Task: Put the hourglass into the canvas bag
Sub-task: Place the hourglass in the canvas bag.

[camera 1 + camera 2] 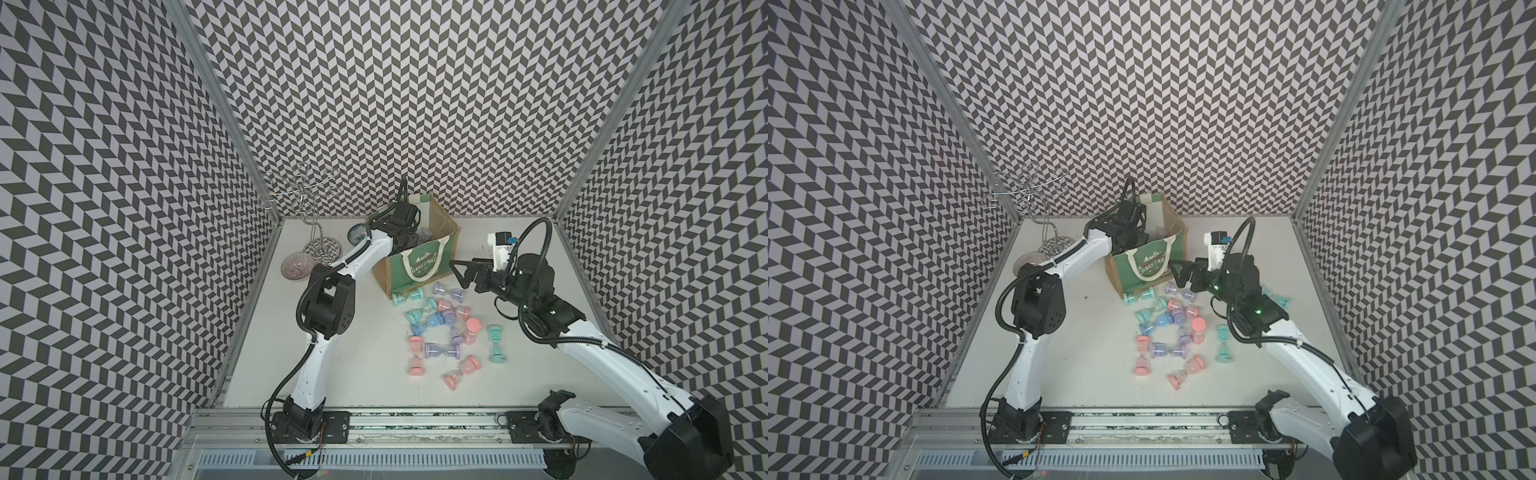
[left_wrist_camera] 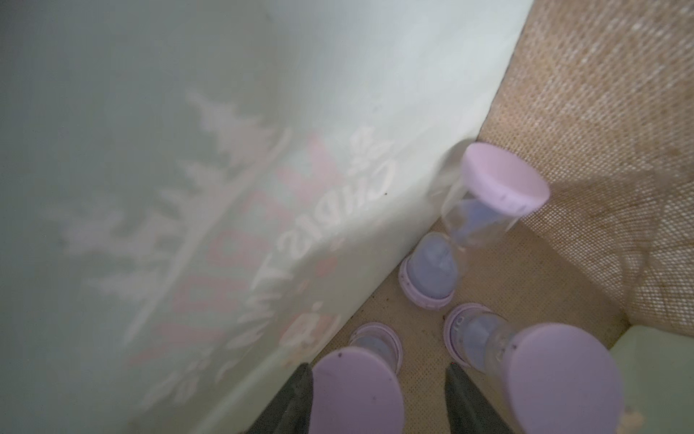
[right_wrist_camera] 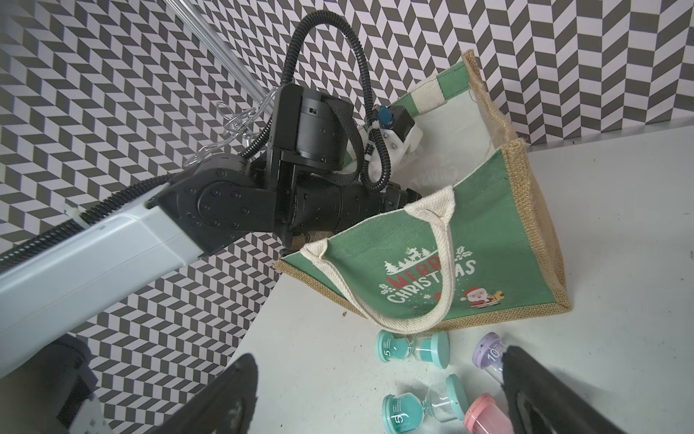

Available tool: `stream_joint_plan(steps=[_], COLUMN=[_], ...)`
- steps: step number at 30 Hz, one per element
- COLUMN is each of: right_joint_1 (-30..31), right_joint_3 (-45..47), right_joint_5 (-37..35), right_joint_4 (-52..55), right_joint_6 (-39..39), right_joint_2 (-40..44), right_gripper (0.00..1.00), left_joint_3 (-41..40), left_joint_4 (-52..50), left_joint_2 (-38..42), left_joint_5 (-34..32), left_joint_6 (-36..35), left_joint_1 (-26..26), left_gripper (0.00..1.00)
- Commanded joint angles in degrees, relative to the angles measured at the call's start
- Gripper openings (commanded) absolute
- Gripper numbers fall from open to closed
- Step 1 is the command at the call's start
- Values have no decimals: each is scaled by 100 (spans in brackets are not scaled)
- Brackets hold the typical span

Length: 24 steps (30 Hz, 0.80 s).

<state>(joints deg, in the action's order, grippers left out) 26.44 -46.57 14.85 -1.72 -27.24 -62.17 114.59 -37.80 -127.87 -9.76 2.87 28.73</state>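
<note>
Chevron-patterned walls (image 1: pixel 415 104) close round a white table (image 1: pixel 332 374). Deep inside the canvas bag (image 1: pixel 419 266), the left gripper (image 2: pixel 378 370) shows only in its own wrist view, as two dark fingers (image 2: pixel 296 406) cut off by the frame edge. In both top views the arm's wrist and the bag's rim hide it. Its jaws stand apart. A purple hourglass (image 2: pixel 356 390) stands upright between them on the bag's jute floor, close against one finger with a clear gap to the other, so it is not pinched. Just beside it, two more purple hourglasses (image 2: pixel 563 375) are in the bag, one upright and cropped, one tilted into the corner and blurred. The bag's print shows faint and mirrored through the lining. Outside, near the bag's green front, the right gripper (image 1: pixel 459 274) hangs above the table, jaws wide and empty. Loose hourglasses (image 1: pixel 440 328) lie on the table near it. A teal hourglass (image 1: pixel 1278 297) is half hidden behind the right arm in a top view.
</note>
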Motion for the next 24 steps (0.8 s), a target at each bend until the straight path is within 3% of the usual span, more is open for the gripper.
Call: stream_joint_plan(steps=[1, 12, 24], right_joint_1=[-33, -39, -26], right_joint_3=[1, 69, 93], right_joint_5=[44, 224, 615], right_joint_4=[-181, -78, 495], right_joint_6=[21, 1, 357], right_joint_2=[155, 214, 153], right_gripper=[99, 99, 99], left_joint_3=[237, -72, -1860], left_joint_4=[23, 208, 1187], left_joint_2=[248, 1245, 3402], left_joint_5=[-6, 90, 56], left_joint_6=[34, 372, 1114], left_joint_1=[-12, 82, 440], left_gripper=[59, 61, 63])
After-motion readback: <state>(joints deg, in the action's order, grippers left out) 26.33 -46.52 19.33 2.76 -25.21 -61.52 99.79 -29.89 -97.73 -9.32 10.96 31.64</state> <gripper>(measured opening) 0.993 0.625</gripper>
